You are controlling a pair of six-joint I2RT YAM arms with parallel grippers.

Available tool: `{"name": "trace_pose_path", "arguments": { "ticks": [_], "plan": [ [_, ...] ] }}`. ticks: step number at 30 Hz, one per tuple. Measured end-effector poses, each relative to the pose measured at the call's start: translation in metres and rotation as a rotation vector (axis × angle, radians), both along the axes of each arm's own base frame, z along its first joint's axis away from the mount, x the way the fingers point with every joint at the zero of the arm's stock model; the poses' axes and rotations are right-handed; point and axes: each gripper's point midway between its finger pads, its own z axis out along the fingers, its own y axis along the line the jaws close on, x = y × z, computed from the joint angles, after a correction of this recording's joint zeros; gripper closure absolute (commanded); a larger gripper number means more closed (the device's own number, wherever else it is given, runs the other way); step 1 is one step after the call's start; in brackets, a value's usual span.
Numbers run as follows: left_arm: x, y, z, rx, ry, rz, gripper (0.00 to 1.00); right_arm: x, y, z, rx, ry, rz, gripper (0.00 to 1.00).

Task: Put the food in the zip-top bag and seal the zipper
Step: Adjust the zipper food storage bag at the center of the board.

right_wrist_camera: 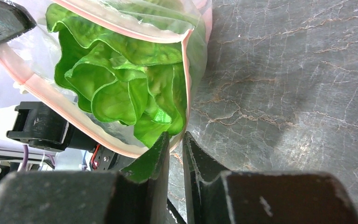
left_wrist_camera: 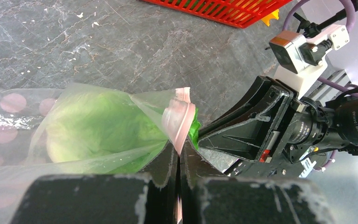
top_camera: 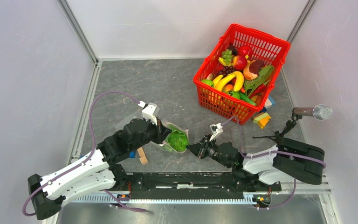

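Top view bright and even, lit softly from above; shadows faint and soft-edged; white walls near washed out. Left wrist view: left fingers [left_wrist_camera: 74, 196] blurred at the bottom edge; sheen on the bag [left_wrist_camera: 23, 154]. Right wrist view: right fingers [right_wrist_camera: 270, 196] out of focus; lettuce [right_wrist_camera: 121, 88] sharp, with glossy highlights; a broad soft shadow on the table [right_wrist_camera: 284, 140].

Glossy bright green plastic lettuce [right_wrist_camera: 121, 88], clear crinkly plastic bag [left_wrist_camera: 14, 116] with faint pink dots, pale pink zipper strip [left_wrist_camera: 179, 122]. Counter [top_camera: 158, 88] is dark grey with marble-ish veins. Red mesh plastic basket [top_camera: 256, 44].
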Motion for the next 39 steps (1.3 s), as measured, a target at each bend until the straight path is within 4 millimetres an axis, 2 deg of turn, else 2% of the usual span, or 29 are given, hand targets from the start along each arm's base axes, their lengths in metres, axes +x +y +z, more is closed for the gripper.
{"name": "trace_pose_path", "arguments": {
  "ticks": [6, 20, 31, 39],
  "plan": [
    [-0.001, -0.002, 0.001, -0.011, 0.006, -0.005, 0.98, 0.003, 0.002, 0.0, 0.013, -0.007, -0.008, 0.75],
    [-0.003, 0.0, 0.01, -0.053, 0.0, 0.003, 0.98, 0.006, 0.004, -0.005, 0.026, -0.016, -0.024, 0.75],
    [-0.005, -0.003, 0.014, -0.074, 0.001, -0.013, 0.98, 0.01, 0.018, 0.008, 0.068, -0.032, -0.007, 0.77],
    [-0.007, -0.004, 0.019, -0.096, 0.0, -0.018, 0.98, 0.012, 0.017, -0.01, 0.031, -0.002, -0.015, 0.76]
  ]
}}
